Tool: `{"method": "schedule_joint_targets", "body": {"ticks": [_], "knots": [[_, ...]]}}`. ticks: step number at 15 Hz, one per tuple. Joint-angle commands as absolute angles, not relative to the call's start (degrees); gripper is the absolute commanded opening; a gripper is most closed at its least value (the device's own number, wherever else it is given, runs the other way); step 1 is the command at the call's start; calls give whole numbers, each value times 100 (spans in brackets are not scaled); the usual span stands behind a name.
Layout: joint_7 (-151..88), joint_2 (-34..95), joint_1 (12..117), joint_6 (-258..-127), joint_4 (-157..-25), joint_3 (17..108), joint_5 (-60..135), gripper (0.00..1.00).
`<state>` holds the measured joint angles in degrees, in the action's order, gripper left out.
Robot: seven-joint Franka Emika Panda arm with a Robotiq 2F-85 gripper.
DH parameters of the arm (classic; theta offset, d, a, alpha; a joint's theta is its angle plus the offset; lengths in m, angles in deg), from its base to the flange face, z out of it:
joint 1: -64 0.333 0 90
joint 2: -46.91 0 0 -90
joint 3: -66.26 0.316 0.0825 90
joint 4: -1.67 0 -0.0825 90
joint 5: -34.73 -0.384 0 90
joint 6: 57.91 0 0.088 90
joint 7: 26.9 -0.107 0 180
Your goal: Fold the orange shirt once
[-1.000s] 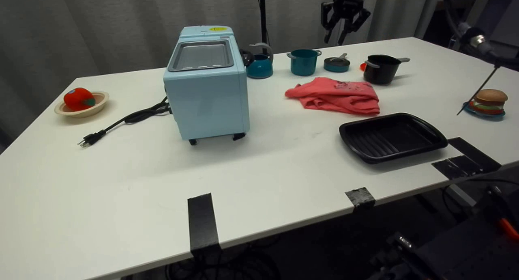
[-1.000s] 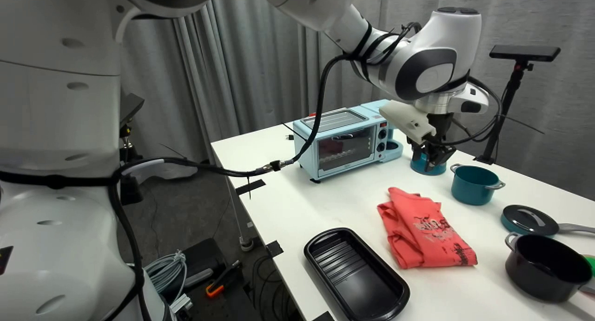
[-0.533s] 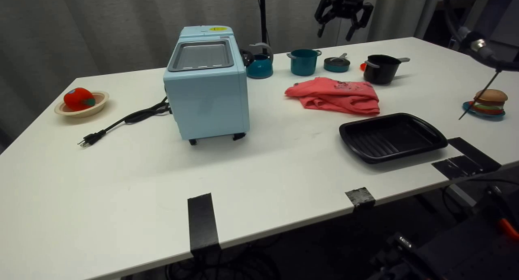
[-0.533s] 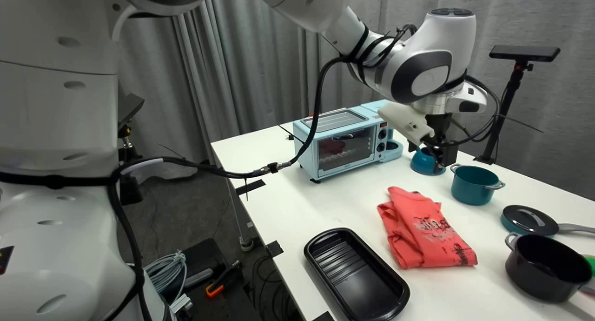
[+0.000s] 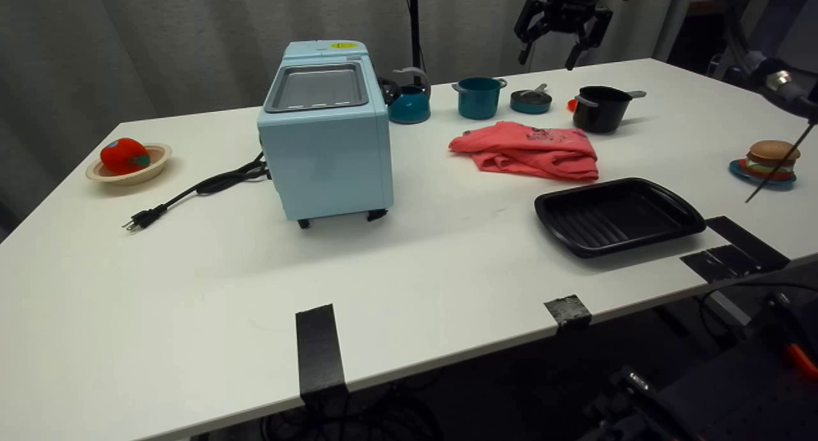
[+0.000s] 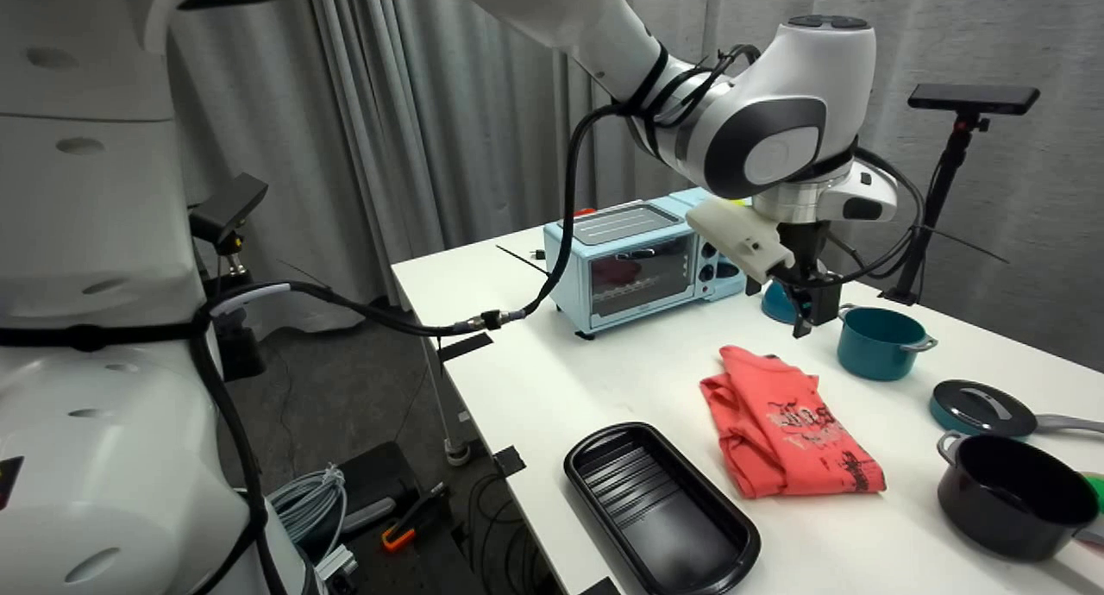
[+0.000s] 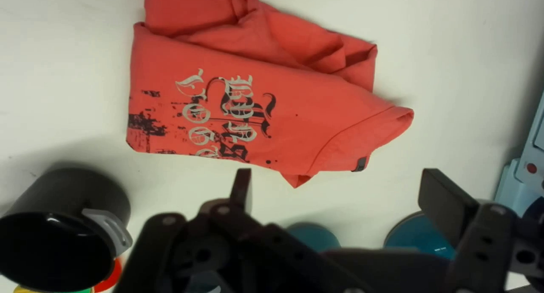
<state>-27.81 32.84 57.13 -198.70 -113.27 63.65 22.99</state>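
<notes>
The orange shirt, a coral-red cloth with grey and black lettering, lies folded over itself on the white table in both exterior views (image 5: pixel 527 153) (image 6: pixel 798 431). Loose creased layers bunch along one long side in the wrist view (image 7: pixel 280 110), while the printed layer lies fairly flat on top. My gripper (image 7: pixel 337 174) stands wide open with nothing between its fingers. It hangs in the air above the table, apart from the cloth, as an exterior view (image 6: pixel 776 309) shows. A collar corner with a dark tag points toward the gap between the fingertips in the wrist view.
Beside the shirt stand a black tray (image 6: pixel 660 509), a black pot (image 6: pixel 1018 496), a lidded pan (image 6: pixel 981 408) and a teal pot (image 6: pixel 880 345). A teal kettle (image 5: pixel 409 107) is close to the light-blue toaster oven (image 5: pixel 329 153). A toy burger (image 5: pixel 770 160) sits at the right side.
The jaws have spread from partly open to wide. The gripper has shifted a little sideways, away from the kettle and toward the robot's base. The shirt has not moved.
</notes>
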Motion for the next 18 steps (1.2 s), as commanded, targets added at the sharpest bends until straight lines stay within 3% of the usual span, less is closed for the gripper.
{"method": "schedule_joint_targets", "body": {"ticks": [1,13,18], "knots": [[-2329,3892,5582,-20053,-12036,6280,2207,100],[-906,5251,5322,-20004,-13094,5586,2374,100],[-1049,5086,5395,-19862,-12924,5541,2347,100]]}}
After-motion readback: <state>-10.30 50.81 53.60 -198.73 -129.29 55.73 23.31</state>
